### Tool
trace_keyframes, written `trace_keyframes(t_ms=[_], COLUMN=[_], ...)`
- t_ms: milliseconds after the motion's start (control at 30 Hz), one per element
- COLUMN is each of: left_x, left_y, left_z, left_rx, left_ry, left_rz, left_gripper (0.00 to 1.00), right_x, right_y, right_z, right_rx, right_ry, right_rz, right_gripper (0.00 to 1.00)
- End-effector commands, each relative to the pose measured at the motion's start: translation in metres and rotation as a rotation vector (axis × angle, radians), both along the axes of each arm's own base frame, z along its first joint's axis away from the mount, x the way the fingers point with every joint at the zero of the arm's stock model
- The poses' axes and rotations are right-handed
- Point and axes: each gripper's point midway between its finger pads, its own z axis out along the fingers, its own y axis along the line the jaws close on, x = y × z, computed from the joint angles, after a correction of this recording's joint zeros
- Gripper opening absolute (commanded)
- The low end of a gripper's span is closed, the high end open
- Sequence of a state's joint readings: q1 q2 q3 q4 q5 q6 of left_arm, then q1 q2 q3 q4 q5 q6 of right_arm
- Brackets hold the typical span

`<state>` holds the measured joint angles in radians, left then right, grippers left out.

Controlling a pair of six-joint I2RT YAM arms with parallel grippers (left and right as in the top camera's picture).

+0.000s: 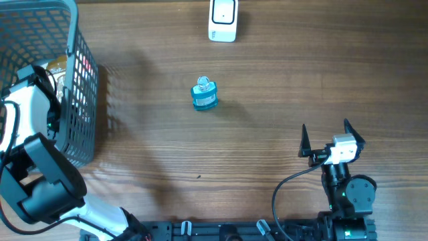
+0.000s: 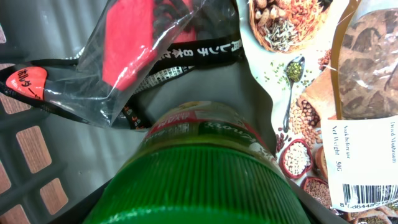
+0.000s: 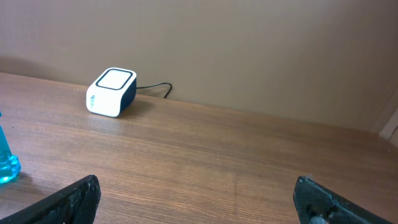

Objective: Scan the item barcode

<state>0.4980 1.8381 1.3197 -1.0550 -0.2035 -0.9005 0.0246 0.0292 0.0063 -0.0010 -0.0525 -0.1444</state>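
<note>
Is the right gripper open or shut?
Open: the right gripper has its fingers wide apart in both views, with nothing between them.

Basket [image 1: 83, 80] crammed with jar [image 2: 205, 168], packets [image 2: 143, 56]; tight inside. Tabletop [image 1: 267, 100] open around right claw [image 1: 326, 126].

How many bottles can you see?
2. A blue bottle stands in the middle of the table, and a green-capped bottle is in the basket among food packets. The basket may hide more.
</note>
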Motion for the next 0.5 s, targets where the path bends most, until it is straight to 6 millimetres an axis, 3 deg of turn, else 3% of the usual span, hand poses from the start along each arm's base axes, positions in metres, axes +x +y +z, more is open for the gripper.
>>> trace_keyframes(t_ms=[0,300,467], left_x=[0.002,0.012,0.014], left_y=[0.002,0.008,0.009], left_z=[0.008,0.059,0.101], left_rx=[-0.001,0.052,0.100], left_ry=[-0.002,-0.099,-0.180], left_rz=[0.001,-0.002,-0.029], left_gripper=[0.63,0.64,0.65], right_x=[0.000,0.000,0.000], right_y=[0.003,0.003,0.003], right_z=[0.000,0.000,0.000], right_rx=[-0.012,-0.012,-0.012], right_ry=[-0.003,-0.003,-0.003], right_rz=[0.017,0.017,0.017], right_gripper=[1.00,1.00,1.00])
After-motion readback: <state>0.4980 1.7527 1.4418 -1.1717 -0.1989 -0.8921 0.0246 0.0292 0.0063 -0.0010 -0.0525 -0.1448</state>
